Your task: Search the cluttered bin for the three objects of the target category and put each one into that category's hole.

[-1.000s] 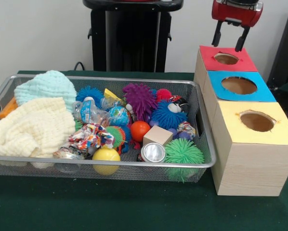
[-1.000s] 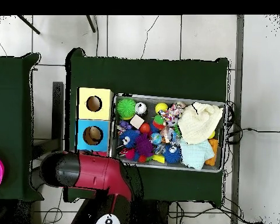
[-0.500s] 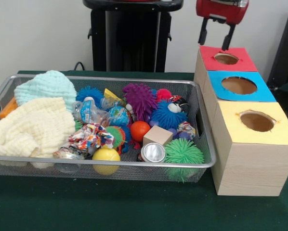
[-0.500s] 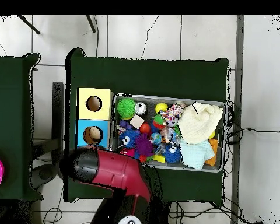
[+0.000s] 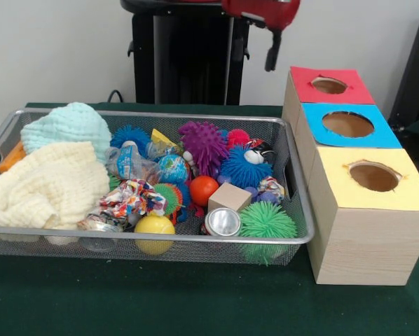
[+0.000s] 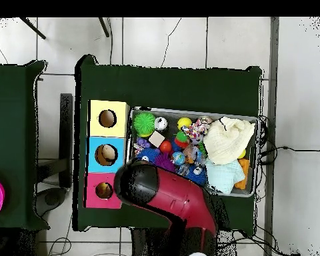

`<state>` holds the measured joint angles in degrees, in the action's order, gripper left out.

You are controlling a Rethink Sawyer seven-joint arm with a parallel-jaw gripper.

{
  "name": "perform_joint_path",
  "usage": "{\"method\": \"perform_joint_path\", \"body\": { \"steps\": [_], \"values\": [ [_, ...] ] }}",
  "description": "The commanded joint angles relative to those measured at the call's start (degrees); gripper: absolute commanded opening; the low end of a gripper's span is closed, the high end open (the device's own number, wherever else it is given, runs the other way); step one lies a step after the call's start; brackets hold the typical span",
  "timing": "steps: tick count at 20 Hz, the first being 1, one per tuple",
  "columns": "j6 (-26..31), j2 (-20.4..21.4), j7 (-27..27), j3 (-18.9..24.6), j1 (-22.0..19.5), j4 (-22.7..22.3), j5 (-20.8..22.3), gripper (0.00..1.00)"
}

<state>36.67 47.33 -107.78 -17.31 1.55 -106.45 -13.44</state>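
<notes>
My gripper (image 5: 255, 54) hangs high above the far right corner of the wire bin (image 5: 160, 238), left of the red-topped box (image 5: 330, 85). It is open and holds nothing; one finger (image 5: 271, 56) shows against the wall, while the other is lost against the black stand. The bin holds a purple spiky ball (image 5: 204, 143), a blue spiky ball (image 5: 244, 168), a green spiky ball (image 5: 265, 222), an orange ball (image 5: 203, 190), a yellow ball (image 5: 154, 227), a wooden block (image 5: 229, 197) and a metal can (image 5: 223, 222). In the overhead view the red arm (image 6: 166, 193) hides the gripper.
Three wooden boxes with round holes stand in a row beside the bin: red (image 6: 104, 191), blue (image 6: 106, 155) and yellow (image 6: 108, 119). A cream cloth (image 5: 45, 185) and a mint knit cloth (image 5: 66, 127) fill the bin's left end. A crushed plastic bottle (image 5: 129, 162) lies mid-bin.
My gripper has moved left from above the red box's hole to above the bin's far right corner, still open. Overhead, the arm has swung off the red box and over the bin's edge.
</notes>
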Motion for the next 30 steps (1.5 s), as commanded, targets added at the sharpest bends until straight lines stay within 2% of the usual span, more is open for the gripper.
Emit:
{"method": "perform_joint_path", "body": {
  "steps": [1, 5, 9, 10, 14, 20, 30],
  "values": [
    [-0.07, 1.04, 1.04, 0.87, -4.78, -3.11, 6.48, 1.00],
    [-4.09, 1.03, 2.40, 3.18, -8.71, -4.57, 8.33, 1.00],
    [-5.63, 0.60, 3.98, 5.75, -11.96, -4.90, 10.61, 1.00],
    [-3.82, 0.61, 3.74, 5.84, -12.26, -5.09, 10.64, 1.00],
    [-5.93, 0.94, 1.13, 6.17, -12.82, -5.16, 11.76, 1.00],
    [-7.51, 1.03, 0.11, 7.47, -14.36, -6.21, 12.59, 1.00],
    [-8.95, -0.02, -1.18, 7.69, -15.20, -5.30, 13.41, 1.00]
  ]
}}
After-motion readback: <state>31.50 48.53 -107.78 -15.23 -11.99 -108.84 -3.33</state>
